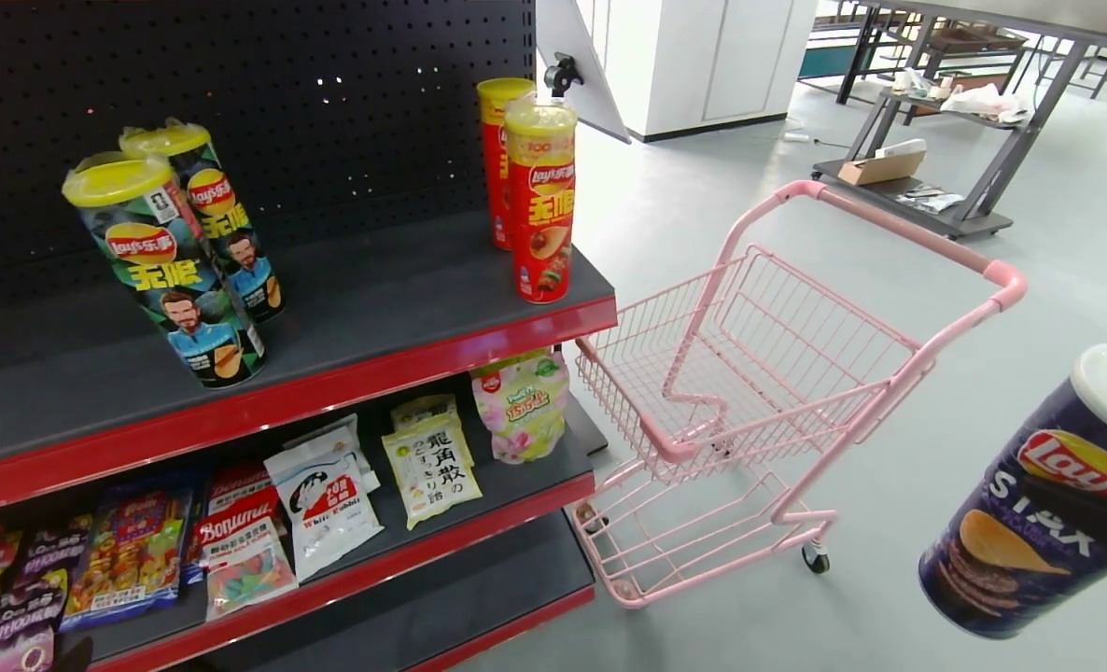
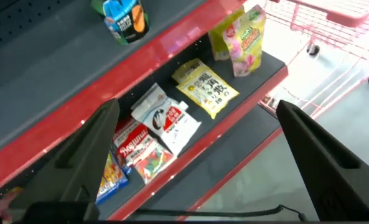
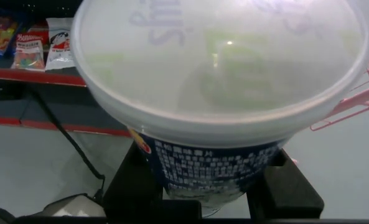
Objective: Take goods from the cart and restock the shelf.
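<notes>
My right gripper is shut on a dark blue chips can with a white lid, held tilted at the lower right, right of the pink cart. The can's lid looms large in the right wrist view, with the gripper clamped around its body below. The cart's basket holds nothing. Two green chips cans stand on the upper shelf at the left, two red ones at its right end. My left gripper hangs open over the lower shelf's snack bags, holding nothing.
Snack bags fill the lower shelf level, with a bare bottom level underneath. The upper shelf has free room between the green and red cans. Grey floor lies around the cart; metal racks stand far behind it.
</notes>
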